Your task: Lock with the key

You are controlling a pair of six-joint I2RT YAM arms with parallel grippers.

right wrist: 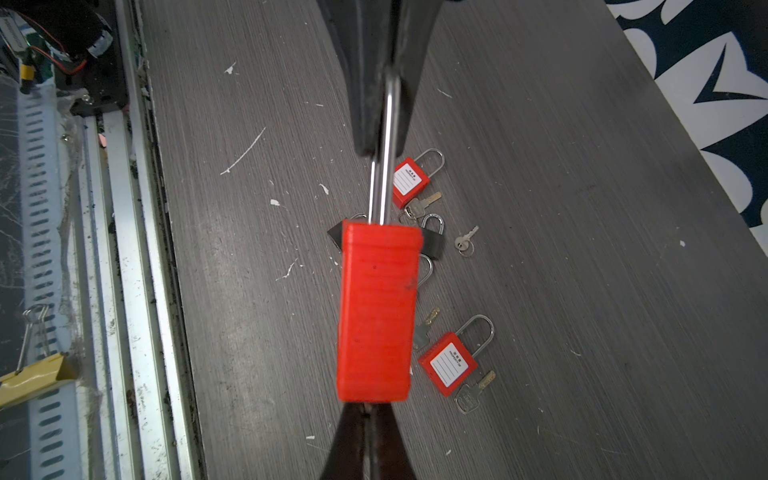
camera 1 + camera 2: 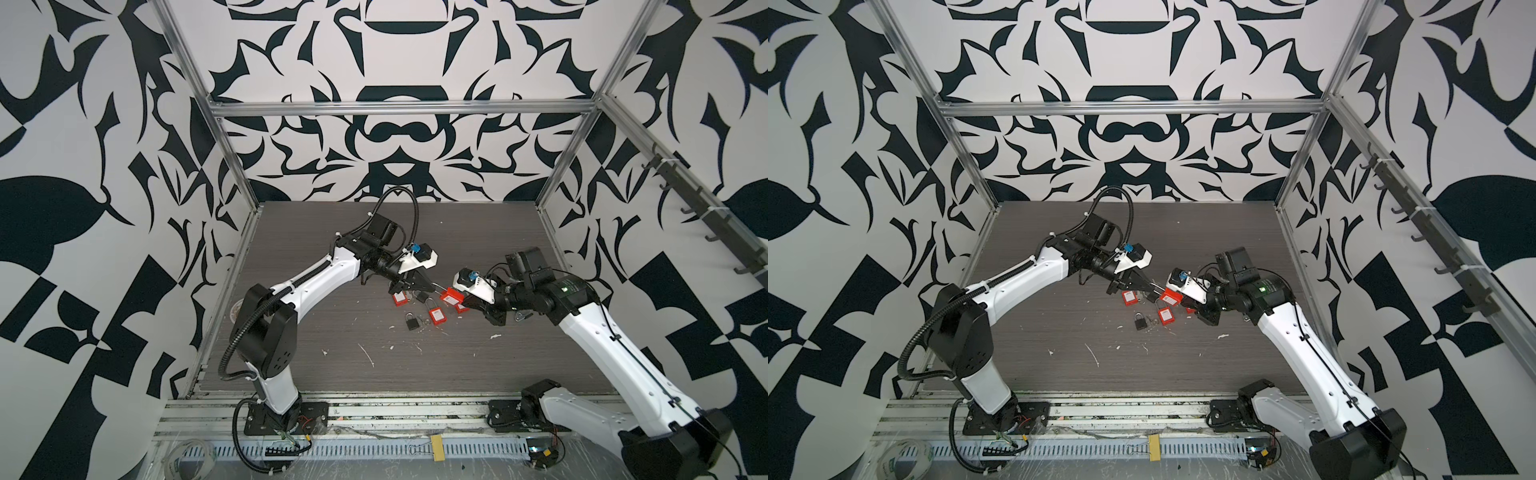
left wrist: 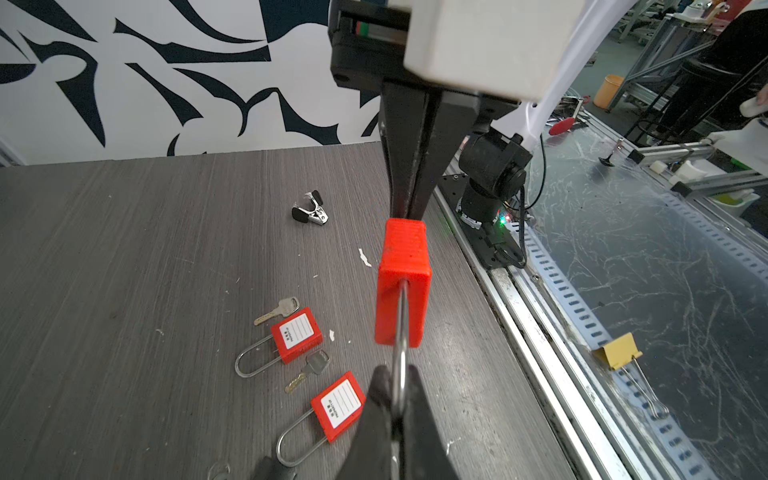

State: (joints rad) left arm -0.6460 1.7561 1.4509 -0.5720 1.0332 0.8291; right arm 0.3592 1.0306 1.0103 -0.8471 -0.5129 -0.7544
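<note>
- Fingers of the left tool point(image 3: 397, 374) are clamped on the steel shackle point(image 3: 401, 328) of a red padlock point(image 3: 403, 282); the arm reaches from the left of both top views to mid-frame.
- Loose red padlocks point(image 2: 399, 298) and a black padlock point(image 2: 411, 321) lie on the worktop point(image 2: 332, 345) just below that tool in both top views, with keys point(image 1: 465, 242) scattered among them.
- Padlock in the grip hangs clear of the worktop, just right of centre in both top views, between the two tools. Its body lies roughly level and its shackle points toward the left tool.
- Right tool point(image 1: 365, 409) comes in from the right, fingers pressed together at the bottom end of the padlock's body, opposite the shackle. Whether a key sits between them cannot be told.
- Staple remover point(image 3: 311, 210) rests on the worktop, well apart from the pile.
</note>
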